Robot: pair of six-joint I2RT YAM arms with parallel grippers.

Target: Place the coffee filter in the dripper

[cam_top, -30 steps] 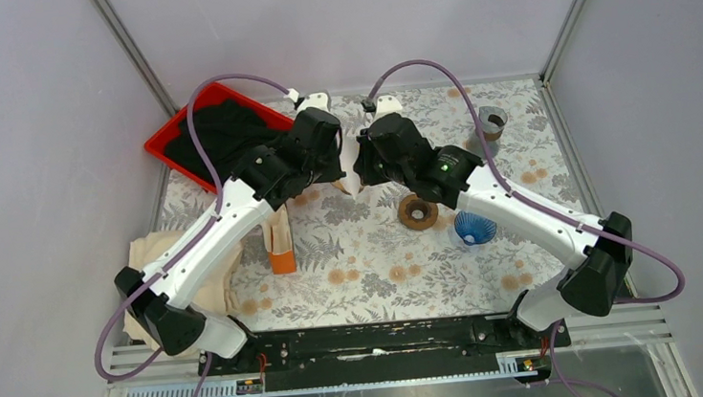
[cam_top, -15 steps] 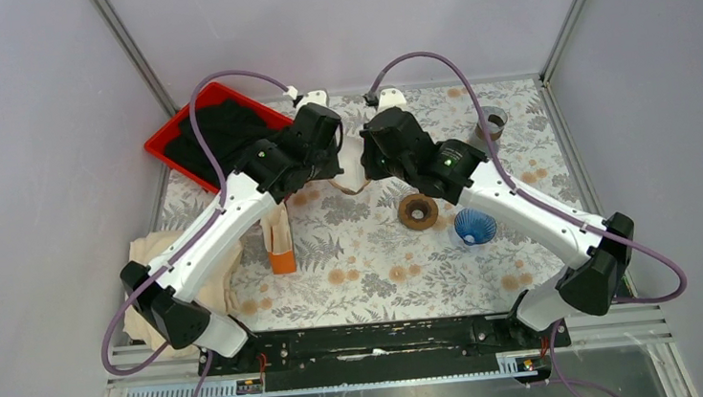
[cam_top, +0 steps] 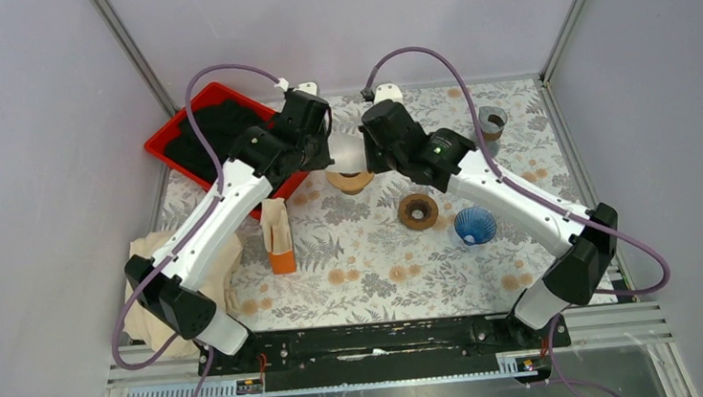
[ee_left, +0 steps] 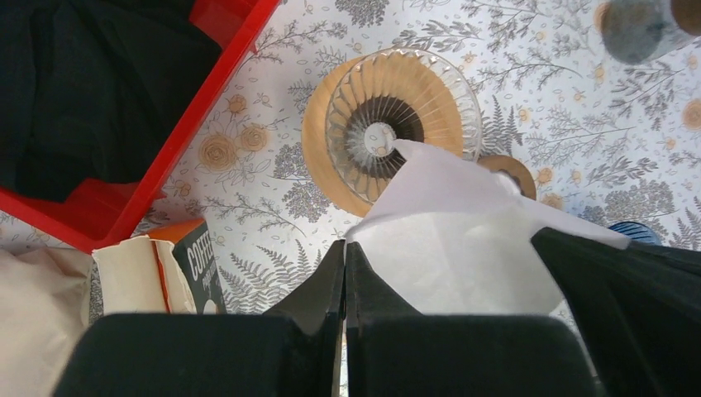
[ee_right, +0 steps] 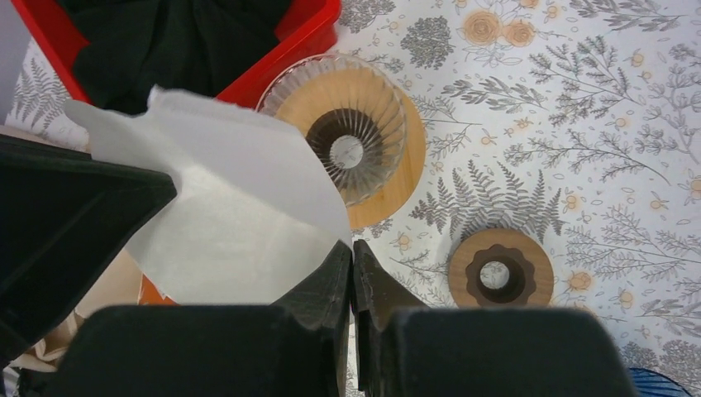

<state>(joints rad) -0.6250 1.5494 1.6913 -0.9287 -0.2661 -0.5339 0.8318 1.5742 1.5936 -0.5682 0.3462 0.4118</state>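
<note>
Two grippers share one sheet. The left gripper (ee_left: 345, 258) has its jaws pressed together on a corner of the coffee filter (ee_left: 463, 240). The right gripper (ee_right: 354, 258) looks pinched on the opposite corner, jaws all but touching. The filter hangs in the air between the two sets of tips, off the table. The dripper (ee_left: 388, 112) is below and just ahead of both tips, on its wooden base (ee_left: 318, 153). From the left wrist view one filter edge overlaps the dripper's rim. It is not seated in the cone yet.

Handling, as judged:
- Thin white paper, very light, floppy, creases easily.
- Not slippery, but it tears if the two arms pull apart.
- It will sag or flutter once one side lets go.
- Best hold is at the rim edge or seam corner, as now, leaving the pointed end free to drop into the cone.
- Shallow bite only, since a deep pinch would flatten the cone shape.

Dripper looks like ribbed clear glass, so rigid and breakable. Avoid pressing the fingers down onto it.

The red tray (ee_left: 190, 124) is beyond the left gripper, to its left, near the dripper.
</note>
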